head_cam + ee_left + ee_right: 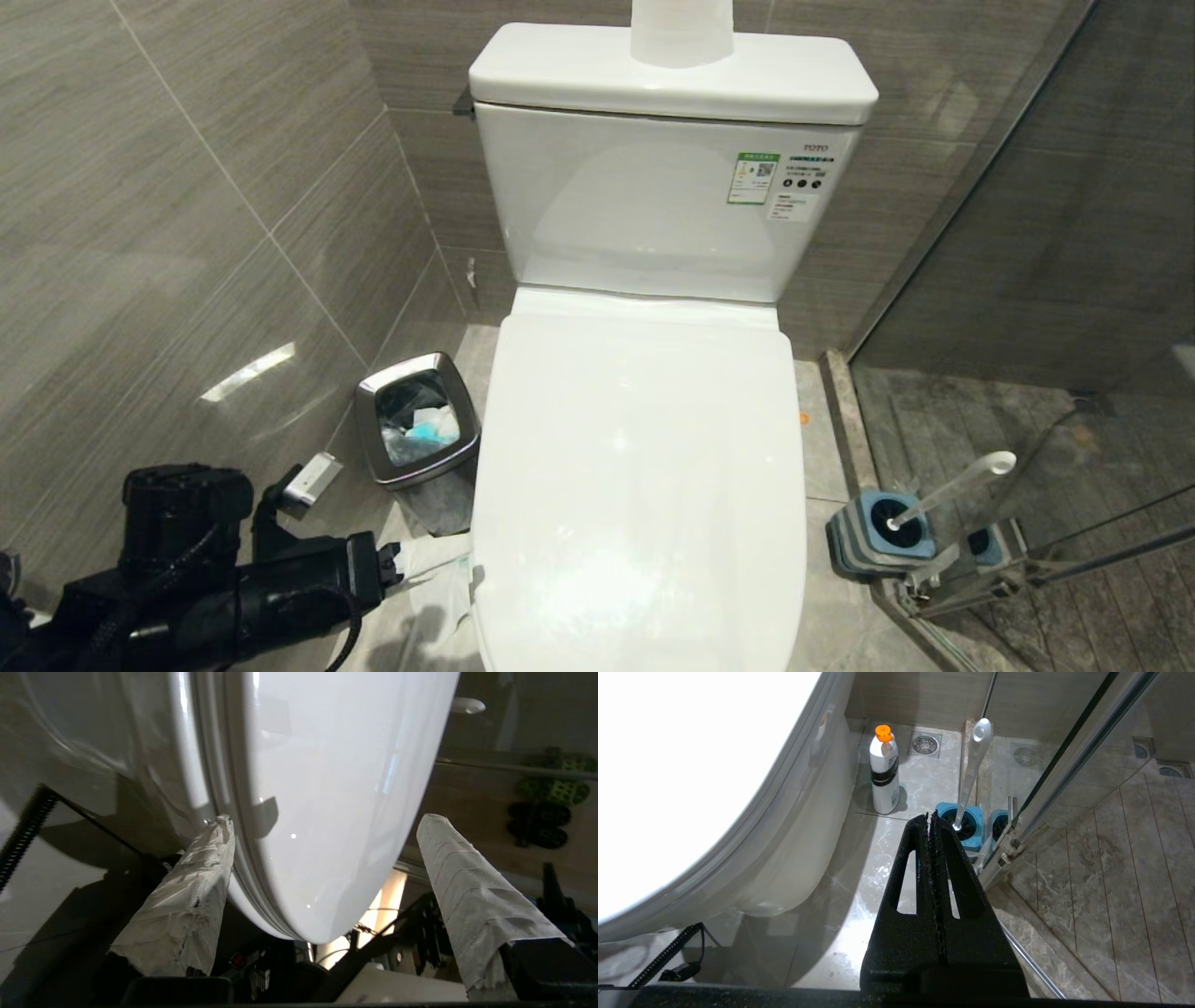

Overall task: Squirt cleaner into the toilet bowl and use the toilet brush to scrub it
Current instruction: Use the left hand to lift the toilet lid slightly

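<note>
The toilet bowl (644, 467) is white, and its lid is down, hiding the inside; no cleaner shows. My left gripper (462, 579) is low at the lid's front left edge. Its fingers (196, 891) are wrapped in white tissue and stand open. The lid's (327, 788) front edge lies between them, one fingertip against the seat's rim and the other apart from the lid. The toilet brush (952, 485) stands in its grey-and-blue holder (882, 532) on the floor to the right, by the glass. My right gripper (930, 816) hangs shut and empty above the floor, short of the toilet brush (971, 774).
A small steel bin (417, 429) holding tissues stands left of the bowl by the tiled wall. A glass shower partition (1027, 280) closes off the right side. A white bottle with an orange cap (884, 772) stands on the floor beside the bowl's base. A white cylinder (681, 33) sits on the tank.
</note>
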